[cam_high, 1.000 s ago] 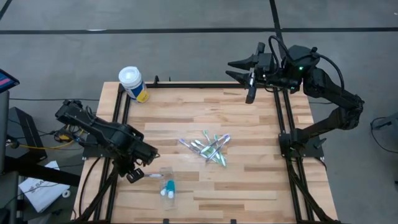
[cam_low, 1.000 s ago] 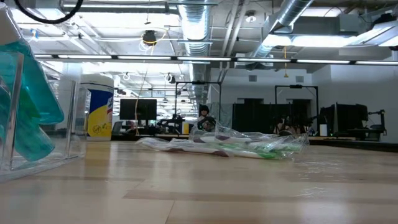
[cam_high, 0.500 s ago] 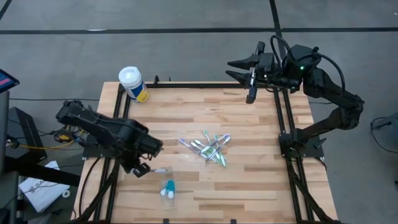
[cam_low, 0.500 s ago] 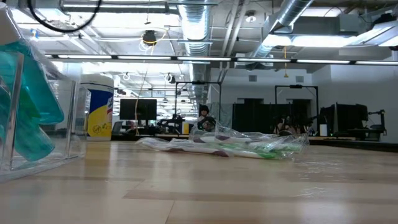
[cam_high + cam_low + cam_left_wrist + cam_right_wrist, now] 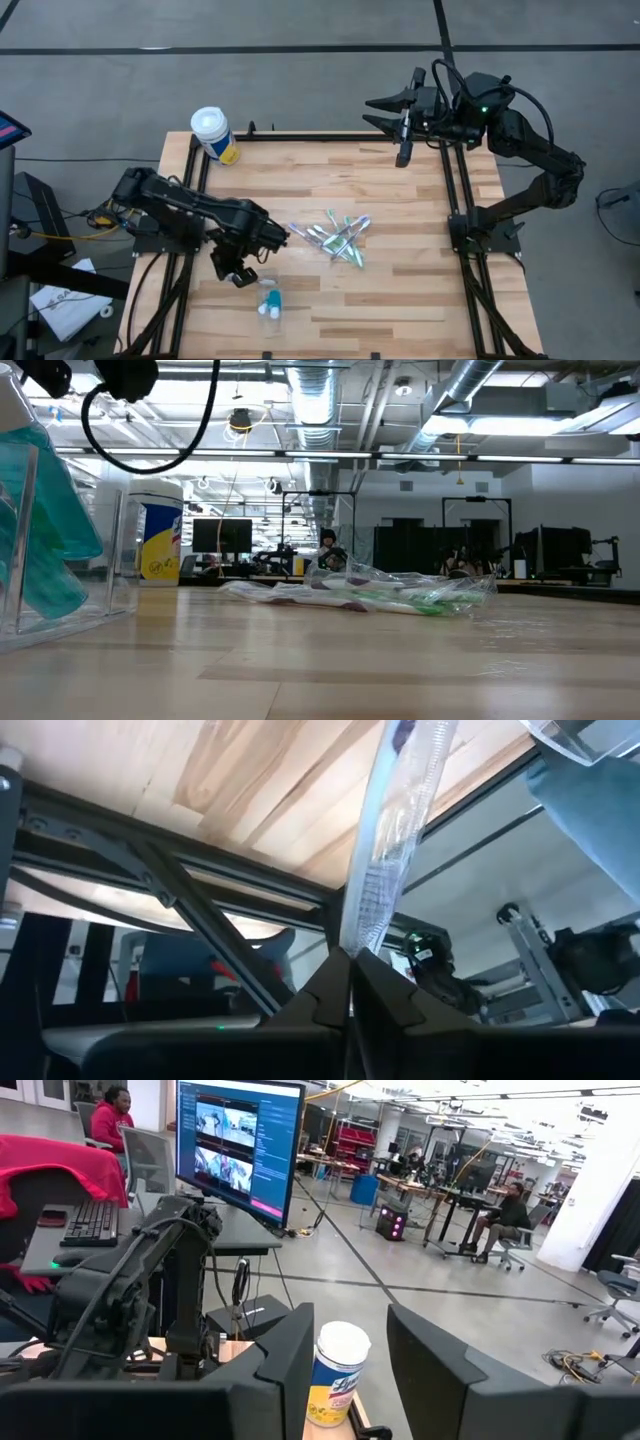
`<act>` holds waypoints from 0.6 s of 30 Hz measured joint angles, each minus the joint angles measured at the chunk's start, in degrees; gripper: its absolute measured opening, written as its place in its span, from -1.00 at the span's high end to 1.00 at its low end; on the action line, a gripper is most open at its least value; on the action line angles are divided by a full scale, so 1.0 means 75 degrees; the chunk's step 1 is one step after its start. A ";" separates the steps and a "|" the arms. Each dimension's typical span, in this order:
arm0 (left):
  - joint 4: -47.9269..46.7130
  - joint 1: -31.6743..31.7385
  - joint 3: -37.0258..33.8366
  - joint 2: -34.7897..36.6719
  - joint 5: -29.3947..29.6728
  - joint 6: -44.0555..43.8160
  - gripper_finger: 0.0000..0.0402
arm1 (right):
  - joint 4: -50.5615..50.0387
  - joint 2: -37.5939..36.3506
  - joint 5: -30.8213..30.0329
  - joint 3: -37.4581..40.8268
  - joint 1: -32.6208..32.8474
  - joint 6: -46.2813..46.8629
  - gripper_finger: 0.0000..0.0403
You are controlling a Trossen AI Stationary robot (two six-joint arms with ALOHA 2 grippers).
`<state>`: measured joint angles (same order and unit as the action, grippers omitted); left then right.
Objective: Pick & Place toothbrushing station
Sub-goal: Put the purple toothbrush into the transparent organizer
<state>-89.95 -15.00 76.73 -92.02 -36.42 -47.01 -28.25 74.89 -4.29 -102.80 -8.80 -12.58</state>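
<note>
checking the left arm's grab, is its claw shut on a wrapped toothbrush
Yes, in the left wrist view the left claw is pinched shut on the end of a wrapped toothbrush.

Holder (image 5: 60, 540) cut off by low view's left edge; wrapped toothbrush (image 5: 395, 840) cropped in left wrist view.

- The high view looks straight down on the whole wooden table (image 5: 330, 200) from well above, both arms in frame
- The low view sits at table-top height, facing level across the boards into the room; the clear holder (image 5: 55, 550) stands very near the lens
- The left wrist view looks past the left gripper (image 5: 350, 985) at a wrapped toothbrush (image 5: 400, 830), very close
- The right wrist view faces the room over the table's far edge
- The white-lidded canister (image 5: 335, 1370) shows in the high, low and right wrist views
</note>
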 joint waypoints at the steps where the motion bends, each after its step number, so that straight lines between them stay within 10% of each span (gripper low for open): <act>1: 0.0024 0.0000 0.0000 -0.0009 0.0000 0.0022 0.98 | 0.0000 0.0000 0.0000 0.0000 0.0000 -0.0006 0.41; 18: 0.1251 0.0674 0.0020 0.1214 -0.0192 -0.0634 0.03 | 0.0030 0.0003 0.0595 0.0000 -0.0389 -0.0003 0.41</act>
<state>-80.57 -9.95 76.88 -82.92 -37.87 -51.76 -28.03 74.91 0.17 -102.80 -11.72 -12.60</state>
